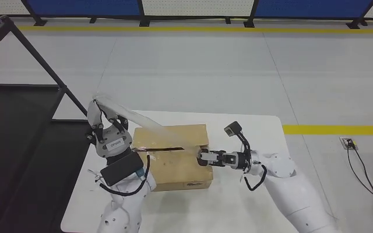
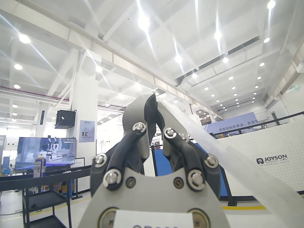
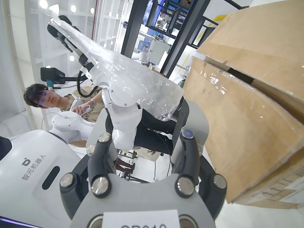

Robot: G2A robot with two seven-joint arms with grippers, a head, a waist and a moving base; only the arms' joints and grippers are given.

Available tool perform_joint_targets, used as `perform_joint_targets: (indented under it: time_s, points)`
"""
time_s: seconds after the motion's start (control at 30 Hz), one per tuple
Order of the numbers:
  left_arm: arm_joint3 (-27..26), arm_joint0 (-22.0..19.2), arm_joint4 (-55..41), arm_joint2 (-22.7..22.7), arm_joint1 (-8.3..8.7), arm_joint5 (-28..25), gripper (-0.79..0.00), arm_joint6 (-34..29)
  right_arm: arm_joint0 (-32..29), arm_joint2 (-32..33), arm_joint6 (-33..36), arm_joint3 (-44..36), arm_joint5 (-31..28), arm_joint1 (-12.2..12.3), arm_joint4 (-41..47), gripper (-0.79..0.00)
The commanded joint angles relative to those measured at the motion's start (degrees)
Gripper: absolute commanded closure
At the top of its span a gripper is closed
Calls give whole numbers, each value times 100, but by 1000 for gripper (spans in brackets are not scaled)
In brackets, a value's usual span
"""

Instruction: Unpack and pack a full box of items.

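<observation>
**Supervisor:** Where did the box sit, and what was in it?

**Operator:** The brown cardboard box [image 1: 175,172] lay in the middle of the white desk [image 1: 192,209], with its top flaps folded down. A narrow dark gap [image 1: 169,149] ran between the flaps. I could not make out anything inside through it.

**Supervisor:** And the wrapping?

**Operator:** A wide clear plastic strip [image 1: 145,123], wrinkled and glossy, ran from my right claw's fingers to my left claw [image 2: 153,100]. It went up and out past the box's left end in a straight line through the air. It was broad at the right claw and narrowed toward the left claw. The left claw hung high above the desk's far left corner. Its fingers were pressed together, pinching the thin end of the strip.

**Supervisor:** The other arm?

**Operator:** My right claw [image 1: 202,156] was low at the box's right end, level with the gap, and its fingers were spread. On that wrist's camera the cardboard side stood just beside the claw. I could not tell whether a finger touched it.

**Supervisor:** Anything in the way?

**Operator:** A black metal frame [image 1: 41,64] stood on the floor off the desk's left side, beyond the high claw and apart from it. A yellow floor line [image 1: 326,129] ran past the desk on the right, well away from both arms.
</observation>
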Motion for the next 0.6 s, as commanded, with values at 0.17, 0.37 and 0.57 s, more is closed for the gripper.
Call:
perform_joint_targets:
  time_s: [0.17, 0.37, 0.57]
  points:
    - [-72, -6, 16, 5, -31, 46, 0, -33, 52, -84, 89, 141, 251, -36, 331, -391]
    - [-68, 3, 53, 57, -60, 65, 0, -36, 126, -131, 332, 291, 226, -70, 669, -372]
    - [-43, 29, 67, 79, -85, 85, 0, -29, 203, -129, 336, 448, 194, -97, 846, -292]
